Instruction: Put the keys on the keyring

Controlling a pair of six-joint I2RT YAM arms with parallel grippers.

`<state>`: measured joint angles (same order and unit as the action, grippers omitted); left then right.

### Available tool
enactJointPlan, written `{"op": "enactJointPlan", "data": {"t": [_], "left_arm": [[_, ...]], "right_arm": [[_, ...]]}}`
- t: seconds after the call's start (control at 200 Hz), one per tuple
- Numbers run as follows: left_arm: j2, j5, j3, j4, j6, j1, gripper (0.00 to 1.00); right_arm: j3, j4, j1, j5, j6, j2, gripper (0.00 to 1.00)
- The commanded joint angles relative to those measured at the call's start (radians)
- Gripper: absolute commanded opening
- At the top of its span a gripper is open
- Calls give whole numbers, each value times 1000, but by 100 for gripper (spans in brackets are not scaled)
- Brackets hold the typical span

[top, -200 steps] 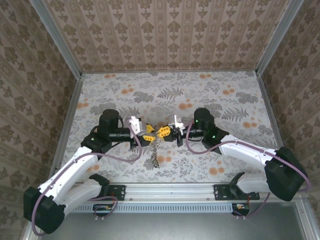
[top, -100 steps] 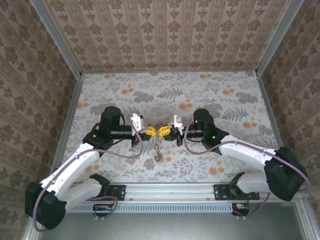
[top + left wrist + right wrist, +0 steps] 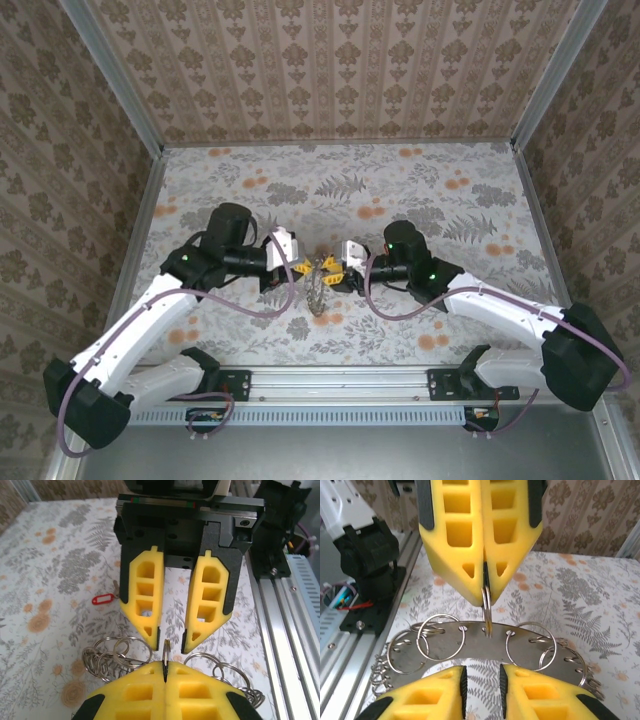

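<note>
The keyring (image 3: 485,642) is a curved metal strip with holes carrying several split rings; in the top view it hangs as a silvery cluster (image 3: 318,290) between the two arms. My left gripper (image 3: 165,666) is shut on one upright split ring (image 3: 165,650); from the right wrist it shows as the left gripper (image 3: 485,582) pinching that ring above the strip. My right gripper (image 3: 482,680) is open, its fingers (image 3: 145,597) facing the left one with the ring in line with the gap. The key's red tag (image 3: 102,599) lies on the table behind, apart from both grippers.
The flowered tabletop (image 3: 400,190) stretches to patterned walls at the back and sides. A metal rail (image 3: 340,380) runs along the near edge by the arm bases. Purple cables (image 3: 240,310) loop beside both arms.
The two grippers have moved slightly apart over the middle of the table. The ring cluster now hangs shorter between them.
</note>
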<state>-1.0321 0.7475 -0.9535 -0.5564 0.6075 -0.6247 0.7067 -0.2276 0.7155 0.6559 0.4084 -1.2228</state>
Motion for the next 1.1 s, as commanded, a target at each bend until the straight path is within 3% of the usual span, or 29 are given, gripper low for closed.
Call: {"op": "enactJointPlan", "data": {"t": [0.0,0.3,0.51,0.875,1.095], "left_arm": [[-33,-27,-76,-165,92,-22,0],[-92,-50,-126,-197,110,-45,0],[-97,-16,-125,-156,75,-38,0],[-88,40,-110,-91,16,-26,0],[-70,36,-110,-96,26,-22,0]], "right_arm": [[40,103,14,-53,82,22,28],[43,61,16,-37,51,31,31],[33,9,16,22,-8,30,26],[8,-98,17,40,-93,20,27],[10,-71,17,28,-83,11,11]]}}
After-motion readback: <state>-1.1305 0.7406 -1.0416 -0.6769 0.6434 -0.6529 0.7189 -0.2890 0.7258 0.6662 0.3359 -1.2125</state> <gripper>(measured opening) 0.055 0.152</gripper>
